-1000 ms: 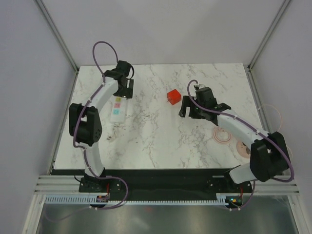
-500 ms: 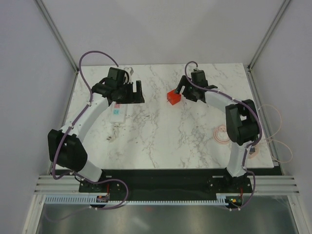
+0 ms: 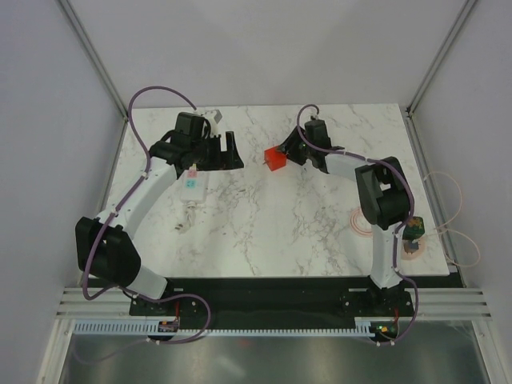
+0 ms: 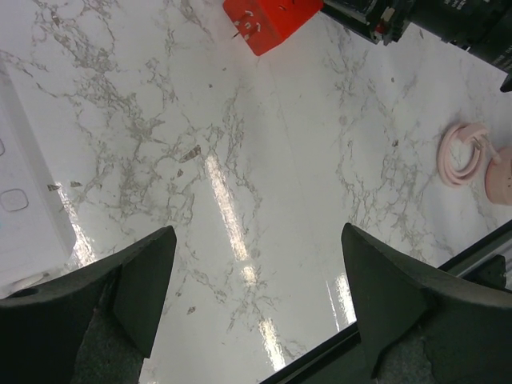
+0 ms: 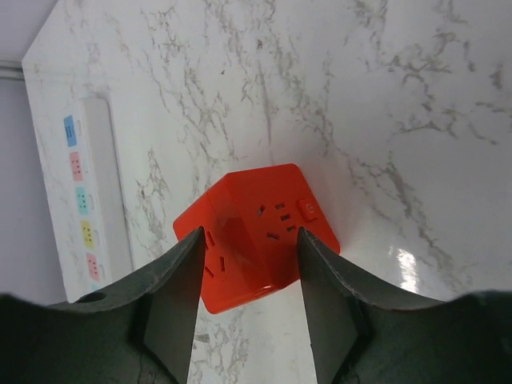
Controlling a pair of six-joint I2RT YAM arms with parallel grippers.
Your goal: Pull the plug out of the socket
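The plug (image 3: pixel 274 159) is a red-orange cube resting on the marble table, apart from the socket. My right gripper (image 3: pixel 285 154) reaches it from the right, and in the right wrist view its two fingers press the plug (image 5: pixel 256 240) from both sides, so my right gripper (image 5: pixel 250 232) is shut on it. The socket (image 3: pixel 193 183) is a white power strip with coloured outlets (image 5: pixel 83 200), lying at the left. My left gripper (image 3: pixel 227 154) hovers just right of the strip's far end, open (image 4: pixel 258 232) over bare marble; the plug (image 4: pixel 268 20) shows at the top there and the strip (image 4: pixel 24 200) at the left edge.
A pink coiled cable (image 3: pixel 366 220) lies at the right (image 4: pixel 464 152), beside a dark green cube (image 3: pixel 413 232) on a pink disc. The strip's white cord end (image 3: pixel 212 117) sits at the far left. The table's dark front edge (image 4: pixel 360 344) runs below my left fingers.
My right gripper reached forward to the plug, narrowed around it and shifted it slightly left. My left arm swung up and right off the strip, staying open.
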